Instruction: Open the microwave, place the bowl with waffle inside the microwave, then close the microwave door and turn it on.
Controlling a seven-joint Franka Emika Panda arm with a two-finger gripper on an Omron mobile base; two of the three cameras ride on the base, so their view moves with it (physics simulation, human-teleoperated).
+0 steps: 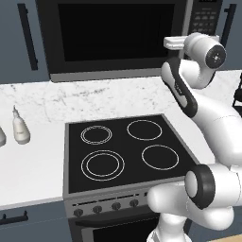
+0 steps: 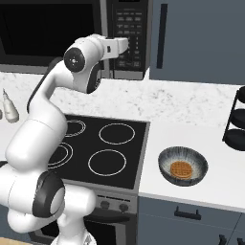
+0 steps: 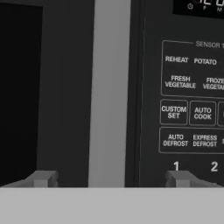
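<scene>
The microwave (image 1: 118, 38) hangs closed above the stove, its wide black door (image 1: 113, 33) flush with the front. My gripper (image 3: 110, 179) is open, its two fingertips wide apart. It faces the grey strip of the door frame (image 3: 109, 87) where it meets the button panel (image 3: 192, 109); whether it touches is unclear. My hand (image 2: 117, 46) sits level with the panel (image 2: 128, 33). The dark grey bowl (image 2: 191, 155) rests on the counter right of the stove, with the golden waffle (image 2: 181, 169) lying inside it.
A black four-ring stovetop (image 1: 127, 151) lies below the microwave. A pale bottle (image 1: 20, 128) stands on the counter to the left. A black tiered rack (image 2: 237, 124) stands at the far right. Blue-grey cabinets with black handles (image 2: 161, 36) flank the microwave.
</scene>
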